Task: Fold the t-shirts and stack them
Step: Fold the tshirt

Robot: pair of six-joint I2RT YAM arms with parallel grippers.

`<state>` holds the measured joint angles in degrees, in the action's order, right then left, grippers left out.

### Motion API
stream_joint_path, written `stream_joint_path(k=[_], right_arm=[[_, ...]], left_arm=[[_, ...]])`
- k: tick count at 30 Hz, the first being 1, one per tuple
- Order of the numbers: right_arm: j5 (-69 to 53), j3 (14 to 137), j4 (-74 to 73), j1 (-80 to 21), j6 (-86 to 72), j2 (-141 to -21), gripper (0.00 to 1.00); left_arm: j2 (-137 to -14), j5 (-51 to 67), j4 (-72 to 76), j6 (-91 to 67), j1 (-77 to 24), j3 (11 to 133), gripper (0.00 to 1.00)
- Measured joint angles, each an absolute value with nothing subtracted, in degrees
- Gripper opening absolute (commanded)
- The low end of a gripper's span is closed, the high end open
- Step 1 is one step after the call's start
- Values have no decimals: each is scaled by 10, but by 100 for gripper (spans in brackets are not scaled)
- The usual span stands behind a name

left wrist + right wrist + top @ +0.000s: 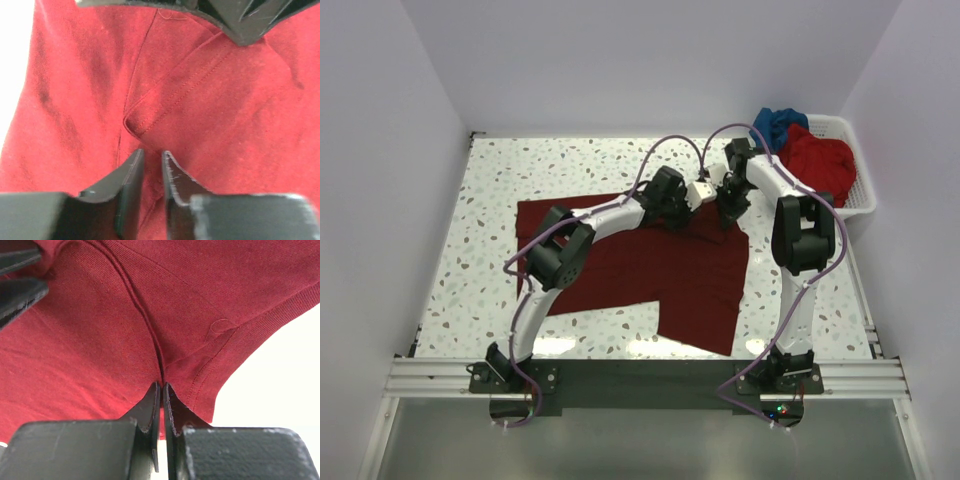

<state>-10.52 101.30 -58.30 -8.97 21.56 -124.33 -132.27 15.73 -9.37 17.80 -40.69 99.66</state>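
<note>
The dark maroon t-shirt (650, 270) lies spread on the table, partly folded, with its lower right part hanging toward the near edge. My left gripper (710, 197) is at the shirt's far right edge, its jaws still closing on a fold of the maroon cloth (200, 100) in the left wrist view (152, 157). My right gripper (726, 214) is right beside it, shut on the same shirt near a sleeve seam (161, 387). The brighter red t-shirt (820, 165) and the blue t-shirt (778, 125) lie crumpled in the basket.
The white slatted basket (865, 190) stands at the far right of the table. White walls close in the speckled table (480, 230) on three sides. The two grippers are very close, each showing in the other's wrist view.
</note>
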Motion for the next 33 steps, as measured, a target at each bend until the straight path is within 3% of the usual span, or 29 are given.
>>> stream_joint_path(k=[11,13,14,15,17,18,33], right_arm=[[-107,1013,-588,-90,216,-1243,0],[-108,1013,-589,-90,216,-1243,0],[-109,1013,-589,-90,216,-1243,0],[-111,1013,-590,-90,215,-1243,0],[-114,1013,-590,-90,215,-1243,0],[-114,1013,-590,-90,215,-1243,0],[-115,1023,-592,-90,215,-1243,0]], left_arm=[[-1319,165,-91,178,-394,993,0],[-1304,172,-84,176,-391,975,0],[-1297,176,-81,175,-390,968,1],[-1291,179,-79,175,-389,964,13],[-1285,185,-76,172,-387,963,26],[-1283,187,-75,171,-388,963,28],[-1312,183,-96,165,-404,1000,33]])
